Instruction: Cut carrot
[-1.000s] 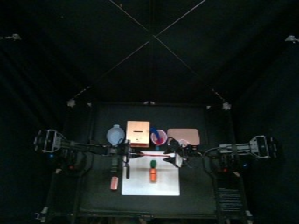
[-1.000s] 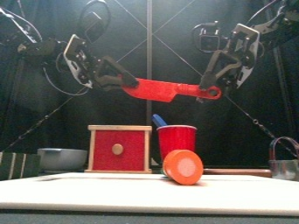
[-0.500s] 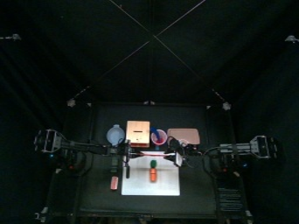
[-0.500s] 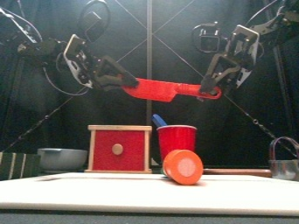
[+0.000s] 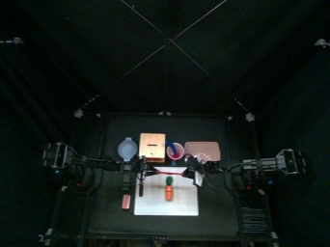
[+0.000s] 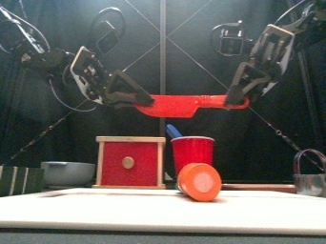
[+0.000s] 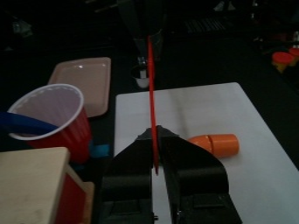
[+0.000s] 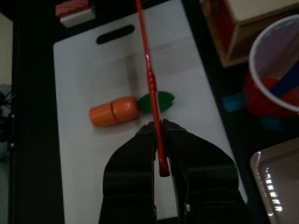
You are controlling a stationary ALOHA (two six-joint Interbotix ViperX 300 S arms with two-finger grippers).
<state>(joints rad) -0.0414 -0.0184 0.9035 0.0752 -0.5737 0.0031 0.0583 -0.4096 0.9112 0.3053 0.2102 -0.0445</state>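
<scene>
Lying nearest the front edge, the carrot point(image 6: 199, 181) shows its round cut face, resting on the white board point(image 6: 128, 194) – in the top view it sits near the board's middle point(image 5: 168, 190), and the right wrist view shows its green tip point(image 8: 158, 101) at one end. Behind it in the front view stand a red wooden box point(image 6: 130, 162) with a pale frame, a red cup point(image 6: 193, 151) with something blue inside it, a grey bowl point(image 6: 67, 172) off to the left and a dark metal object point(image 6: 311, 173) at the right edge.

Above all this hangs a red knife point(image 6: 178, 102), held level well clear of the board and carrot. The left gripper point(image 6: 128, 93) has its jaws clamped on one end; in its wrist view the thin red blade point(image 7: 151, 105) runs straight out from between the closed jaws, over the board point(image 7: 187, 122), with the carrot point(image 7: 216, 143) to one side and a pink tray point(image 7: 79, 83) beyond the cup point(image 7: 47, 118). The right gripper point(image 6: 235, 96) grips the other end – its wrist view shows the jaws pinched on the red strip point(image 8: 149, 70), which crosses above the carrot point(image 8: 117, 111) and points toward the board's handle slot point(image 8: 114, 36).

Farther back, black curtains close the pen
</scene>
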